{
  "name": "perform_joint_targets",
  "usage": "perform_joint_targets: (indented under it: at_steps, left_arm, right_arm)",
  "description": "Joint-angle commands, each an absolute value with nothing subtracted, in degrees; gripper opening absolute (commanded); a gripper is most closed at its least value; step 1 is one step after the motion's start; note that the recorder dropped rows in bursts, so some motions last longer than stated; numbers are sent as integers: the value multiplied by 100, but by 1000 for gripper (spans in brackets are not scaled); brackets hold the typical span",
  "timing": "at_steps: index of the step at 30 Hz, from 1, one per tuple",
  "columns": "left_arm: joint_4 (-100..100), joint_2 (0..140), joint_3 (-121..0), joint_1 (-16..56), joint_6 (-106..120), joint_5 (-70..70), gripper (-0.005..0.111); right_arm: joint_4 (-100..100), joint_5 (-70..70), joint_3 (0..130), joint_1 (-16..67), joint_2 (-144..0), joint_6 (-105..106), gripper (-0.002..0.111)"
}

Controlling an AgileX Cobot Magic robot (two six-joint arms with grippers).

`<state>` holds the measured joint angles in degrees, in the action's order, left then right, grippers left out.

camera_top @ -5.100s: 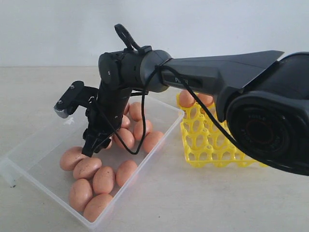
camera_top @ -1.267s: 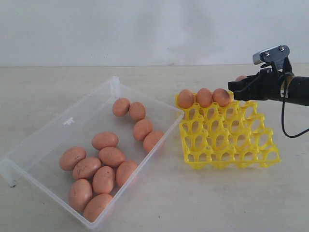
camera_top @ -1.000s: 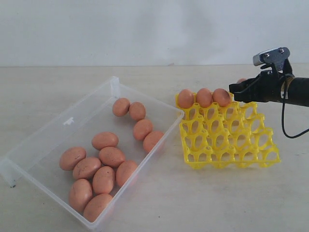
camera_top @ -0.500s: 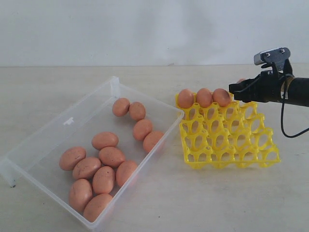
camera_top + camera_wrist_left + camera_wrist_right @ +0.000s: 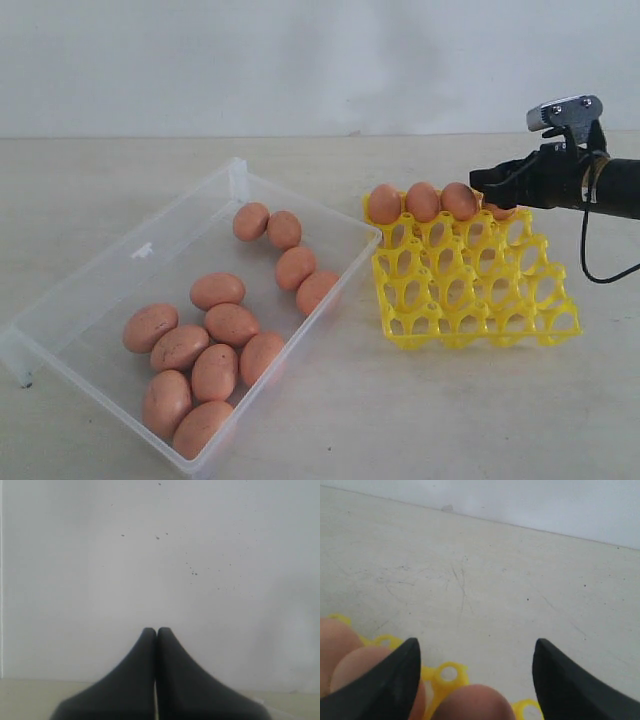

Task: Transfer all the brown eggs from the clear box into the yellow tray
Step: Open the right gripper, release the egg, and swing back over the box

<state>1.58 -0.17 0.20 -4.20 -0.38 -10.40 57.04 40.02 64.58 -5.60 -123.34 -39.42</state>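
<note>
Several brown eggs (image 5: 231,324) lie in the clear box (image 5: 150,258) on the left. The yellow tray (image 5: 470,300) stands to its right, with three eggs (image 5: 422,200) in its back row. A fourth egg (image 5: 498,211) sits beside them, just under my right gripper (image 5: 490,185). In the right wrist view that gripper (image 5: 476,650) is open, its jaws wide apart, with this egg (image 5: 475,702) low between them, untouched, in the tray (image 5: 445,675). My left gripper (image 5: 156,630) is shut on nothing and faces a blank wall; the exterior view does not show it.
The box and the tray rest on a pale tabletop (image 5: 400,420) with a white wall (image 5: 300,60) behind. The box's near corner lies close to the table's front edge. A black cable (image 5: 590,265) hangs from the right arm beside the tray.
Five seconds ago the right arm reached into the clear box. Within the last second the egg at its fingertips dropped below the fingers into the tray's back row.
</note>
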Motion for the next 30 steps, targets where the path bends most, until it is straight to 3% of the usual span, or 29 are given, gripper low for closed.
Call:
perform_joint_targets:
  at_steps: [1,8,16,20,26,30]
  left_arm:
    - [161,0,0,-392,-36,-1073,-4]
    - [161,0,0,-392,-36,-1073,-4]
    - [161,0,0,-392,-36,-1018,-4]
    - [161,0,0,-392,-36,-856,-4]
    - [161,0,0,-392,-36,-406,-4]
    - [161,0,0,-392,-36,-151,-4]
  right_arm:
    - [5547,4744,6465,-568,-11933,-3928,62]
    - [5619,6721,6465,-457,-10934,-5487,57]
    - [6857,6770,6465,536,-10008,-5906,0]
    - [7304,6377,6465,1394,-9843,-5993,0]
    - [7649,3772,6465,3094,-9783,-5620,0]
    - [8610,-134,6465,4499,-9783,-5359,0]
